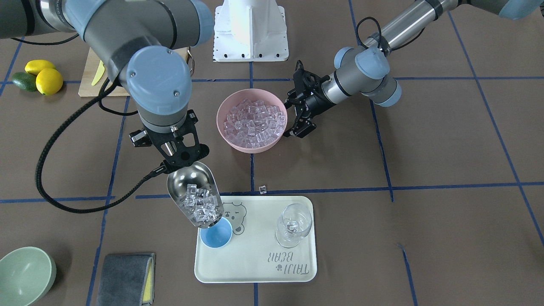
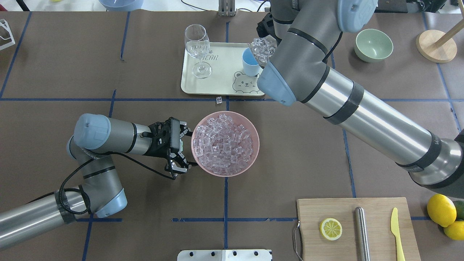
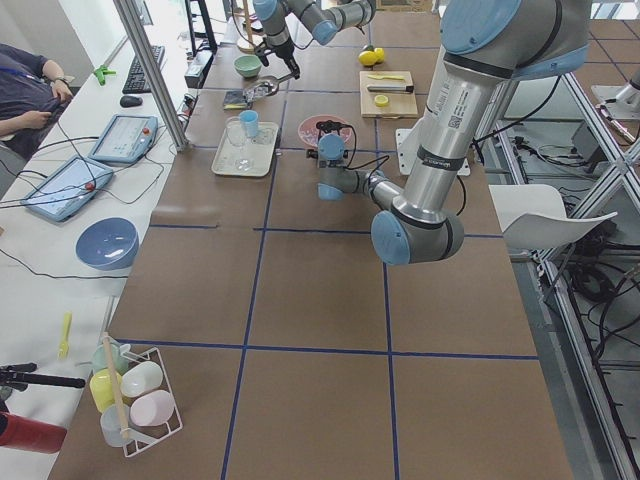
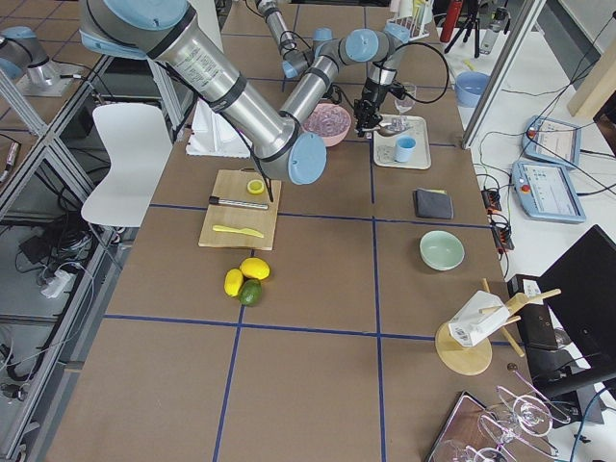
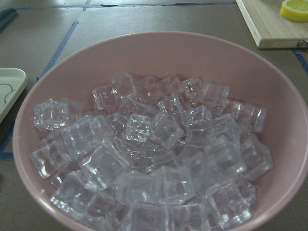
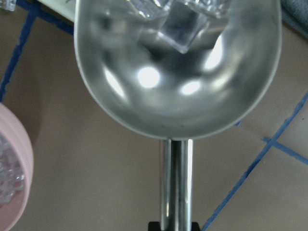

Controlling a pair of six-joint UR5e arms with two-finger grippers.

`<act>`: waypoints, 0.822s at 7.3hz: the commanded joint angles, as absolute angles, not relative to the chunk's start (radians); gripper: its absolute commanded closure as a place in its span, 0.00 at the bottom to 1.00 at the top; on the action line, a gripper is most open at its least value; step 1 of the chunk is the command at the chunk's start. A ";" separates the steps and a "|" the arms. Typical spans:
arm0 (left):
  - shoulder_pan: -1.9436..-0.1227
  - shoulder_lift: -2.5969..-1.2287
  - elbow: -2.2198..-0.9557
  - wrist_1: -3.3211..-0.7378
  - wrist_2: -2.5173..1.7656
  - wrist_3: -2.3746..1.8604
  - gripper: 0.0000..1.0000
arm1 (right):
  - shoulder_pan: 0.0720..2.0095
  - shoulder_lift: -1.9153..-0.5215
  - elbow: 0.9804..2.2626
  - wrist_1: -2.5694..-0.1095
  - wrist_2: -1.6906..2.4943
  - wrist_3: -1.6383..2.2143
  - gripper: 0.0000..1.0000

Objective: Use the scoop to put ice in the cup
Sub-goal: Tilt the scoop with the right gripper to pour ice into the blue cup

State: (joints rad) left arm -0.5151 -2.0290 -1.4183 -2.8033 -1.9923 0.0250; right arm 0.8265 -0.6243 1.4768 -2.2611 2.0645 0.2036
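My right gripper (image 1: 183, 163) is shut on the thin handle (image 6: 177, 183) of the steel scoop (image 1: 193, 193). The scoop is tilted mouth-down, its lip over the rim of the light-blue cup (image 1: 216, 234). Several ice cubes (image 1: 200, 207) lie in the scoop's lower end. The cup stands on the cream tray (image 1: 255, 263) and also shows in the overhead view (image 2: 250, 64). The pink bowl (image 1: 218, 120) is full of ice (image 5: 159, 144). My left gripper (image 2: 186, 149) is open, its fingers spread beside the bowl's rim.
A wine glass (image 1: 293, 225) stands on the tray beside the cup. One loose ice cube (image 1: 262, 189) lies on the table by the tray's edge. A green bowl (image 1: 23, 276) and a grey cloth (image 1: 125, 278) lie beyond the scoop. A cutting board (image 2: 377, 206) is near the robot.
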 commanded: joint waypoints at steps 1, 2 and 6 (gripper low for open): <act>-0.515 -2.031 -1.419 -2.804 -1.993 0.025 0.00 | 0.819 -0.620 1.427 -2.235 1.970 0.158 1.00; -0.515 -2.033 -1.419 -2.804 -1.991 0.025 0.00 | 0.816 -0.617 1.428 -2.238 1.953 0.135 1.00; -0.515 -2.033 -1.417 -2.804 -1.991 0.025 0.00 | 0.804 -0.542 1.427 -2.420 1.829 -0.067 1.00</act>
State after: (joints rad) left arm -0.5154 -2.0332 -1.4183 -2.8041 -1.9911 0.0245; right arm 0.8069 -0.5784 1.4280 -2.3372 1.8702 0.0044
